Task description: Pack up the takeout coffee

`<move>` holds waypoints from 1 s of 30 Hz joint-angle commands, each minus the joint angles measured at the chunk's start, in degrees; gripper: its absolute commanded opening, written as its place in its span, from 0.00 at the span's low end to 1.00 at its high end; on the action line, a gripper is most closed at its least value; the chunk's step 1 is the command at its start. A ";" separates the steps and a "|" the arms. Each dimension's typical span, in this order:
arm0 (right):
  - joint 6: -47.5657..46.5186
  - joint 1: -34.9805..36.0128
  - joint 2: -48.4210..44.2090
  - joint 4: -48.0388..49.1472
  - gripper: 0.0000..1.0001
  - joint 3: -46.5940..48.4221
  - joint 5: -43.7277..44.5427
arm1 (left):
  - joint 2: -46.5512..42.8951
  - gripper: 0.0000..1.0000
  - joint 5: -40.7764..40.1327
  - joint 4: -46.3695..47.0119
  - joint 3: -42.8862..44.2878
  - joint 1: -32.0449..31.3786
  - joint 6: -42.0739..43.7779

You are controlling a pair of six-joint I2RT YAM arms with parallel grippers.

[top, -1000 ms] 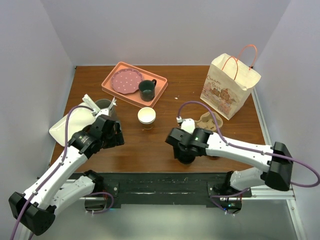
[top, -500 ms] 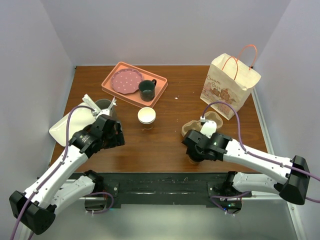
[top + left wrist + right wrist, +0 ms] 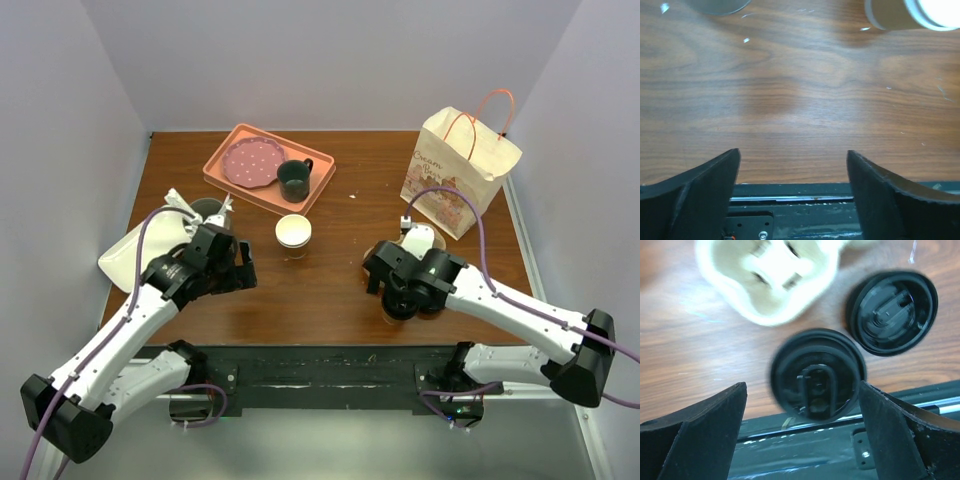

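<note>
Gaping wide, right jaws hover over takeout coffee

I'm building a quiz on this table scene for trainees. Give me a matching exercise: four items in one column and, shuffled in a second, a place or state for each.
Column one
1. green mug
2. paper bag
3. takeout coffee
4. lidless paper cup

Column two
a. open top, near the middle of the table
b. on the pink tray
c. upright at the far right
d. black lid on, near the front edge

Pairs: 1-b, 2-c, 3-d, 4-a
</note>
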 commanded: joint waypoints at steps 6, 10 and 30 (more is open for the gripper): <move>-9.50 -2.43 4.48 -6.44 0.95 21.09 7.84 | 0.20 1.00 11.35 3.46 8.85 0.10 2.77; -24.59 -11.74 6.51 0.91 0.93 30.40 8.30 | 0.99 1.00 16.96 4.25 12.88 -0.69 3.47; -57.15 -49.63 27.06 21.07 0.88 54.50 -14.37 | 5.47 0.95 20.85 -1.72 26.51 -0.78 6.90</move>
